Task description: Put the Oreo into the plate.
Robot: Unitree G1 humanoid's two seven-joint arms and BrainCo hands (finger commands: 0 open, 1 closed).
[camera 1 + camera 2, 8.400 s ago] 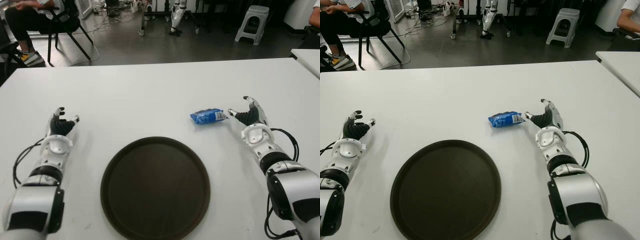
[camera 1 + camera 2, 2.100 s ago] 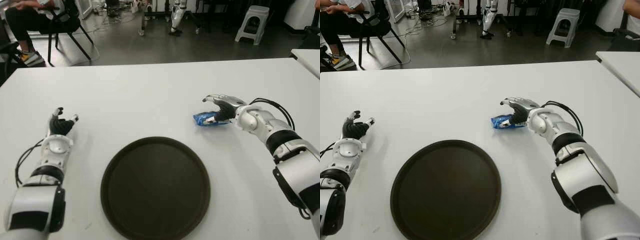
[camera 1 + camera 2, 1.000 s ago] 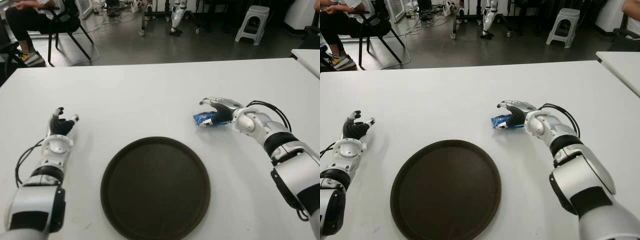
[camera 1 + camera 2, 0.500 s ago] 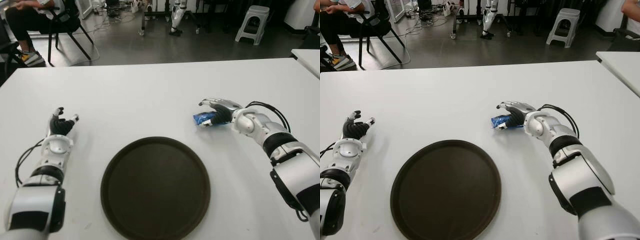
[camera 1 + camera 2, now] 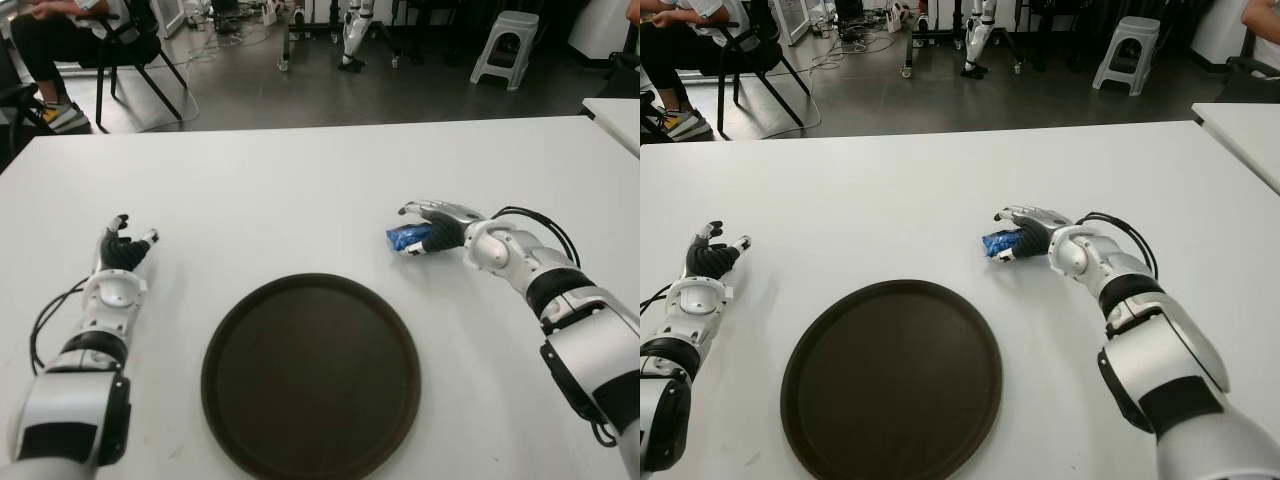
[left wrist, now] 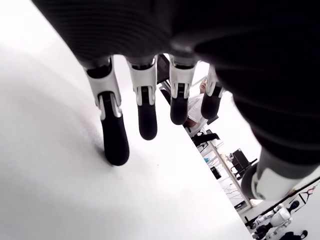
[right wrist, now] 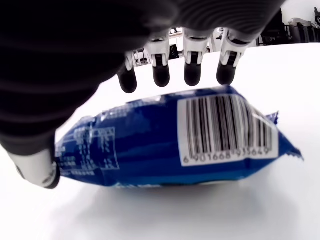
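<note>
Inventory as I see it from the head camera, all placed against the plate.

Plate (image 5: 311, 375): round, dark brown, flat on the white table (image 5: 280, 190), on the near side of the table, between the two arms. I see nothing lying in it.

Oreo pack (image 5: 406, 238): blue wrapper, beyond the plate and off its right rim, apart from it. In the right wrist view the pack (image 7: 170, 145) lies on the table with its barcode panel facing the camera.

Right hand (image 5: 432, 228): beyond and right of the plate, cupped over the pack. The wrist view shows four fingertips (image 7: 161, 74) curled down past the far edge of the pack and the thumb low at the near end. I read the fingers as still open around the pack, not closed on it. The pack is still on the table, not lifted.

Left hand (image 5: 124, 250): well off the plate's left rim, idle. Its wrist view shows the fingers (image 6: 114, 135) hanging loose and apart, with nothing between them and one tip close to the table.

Background beyond the table's far edge from the plate: a grey floor, a seated person (image 5: 60, 25) on a chair at far left, a pale stool (image 5: 505, 45) at far right, and the corner of a second white table (image 5: 615, 115) at the right edge.
</note>
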